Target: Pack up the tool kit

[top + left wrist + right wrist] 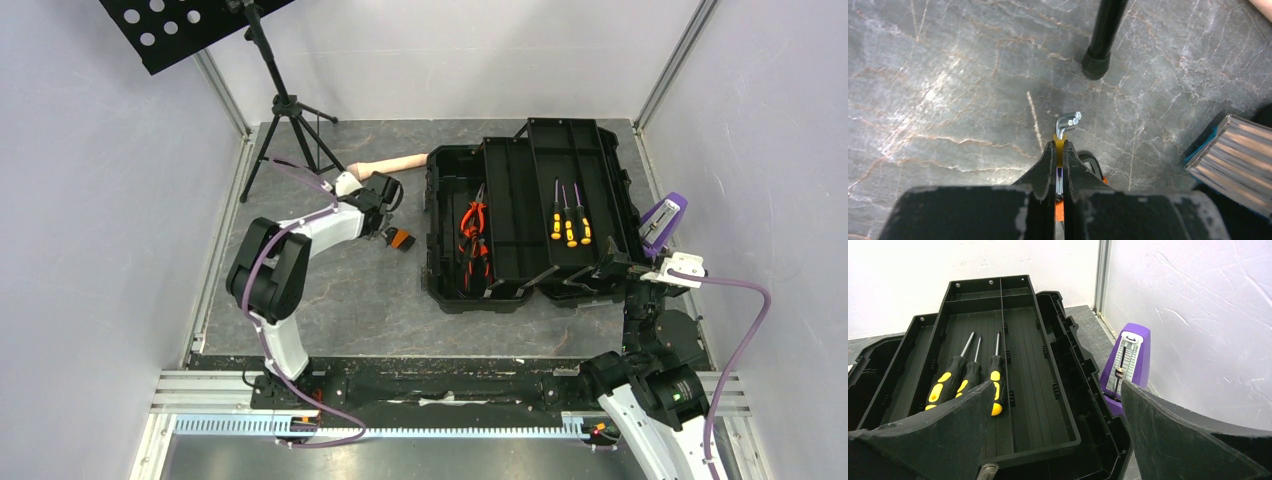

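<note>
A lab test cell: white panel walls (90, 200), aluminium framing (222, 92), tripod (287, 105) on grey tabletop (350, 300).

Working floor as I see it: a grey marbled stone-look tabletop (330, 300), veined in pale tan. Plain pale grey-white walls (100, 200) close it on three sides, joined by silver aluminium corner posts (222, 90). At far left, a black perforated metal music-stand tray (180, 25) on a black tripod (286, 105); one rubber-capped tripod foot (1096, 62) rests on the tabletop. Lighting even, soft glare on the stone.
</note>
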You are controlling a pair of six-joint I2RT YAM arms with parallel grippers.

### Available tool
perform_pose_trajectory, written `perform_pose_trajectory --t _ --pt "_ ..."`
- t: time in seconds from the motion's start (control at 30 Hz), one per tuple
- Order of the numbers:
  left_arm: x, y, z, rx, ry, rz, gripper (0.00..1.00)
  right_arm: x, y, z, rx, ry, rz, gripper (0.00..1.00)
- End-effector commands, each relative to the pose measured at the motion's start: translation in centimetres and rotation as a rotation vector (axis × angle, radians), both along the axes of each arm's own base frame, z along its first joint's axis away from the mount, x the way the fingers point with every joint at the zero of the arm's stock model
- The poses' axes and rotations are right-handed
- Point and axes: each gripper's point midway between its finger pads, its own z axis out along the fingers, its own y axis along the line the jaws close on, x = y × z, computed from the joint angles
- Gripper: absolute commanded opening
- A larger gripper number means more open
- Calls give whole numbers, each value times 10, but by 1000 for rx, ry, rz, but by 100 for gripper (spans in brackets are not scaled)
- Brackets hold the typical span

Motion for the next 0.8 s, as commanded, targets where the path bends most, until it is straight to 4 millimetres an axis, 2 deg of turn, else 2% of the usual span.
perform_pose_trajectory --t 0.0,0.2,0.4,0.47,0.57,0.77 --pt "-8 2 20 -55 -55 -17 2 -1 0 10 13 -38 1 98" --pt "-20 -2 49 -125 -157 -101 2 -2 0 10 15 -38 1 98" --pt "-27 -20 98 -243 -319 -228 2 -1 0 8 18 -35 1 98" --pt "-30 -32 115 -306 -367 -285 2 -1 0 7 22 -38 -1 98" --pt "-30 -57 155 -435 -488 -389 2 -1 0 7 28 -40 1 98" --pt "-36 -120 223 -629 -640 -622 2 0 1 8 32 -43 6 98"
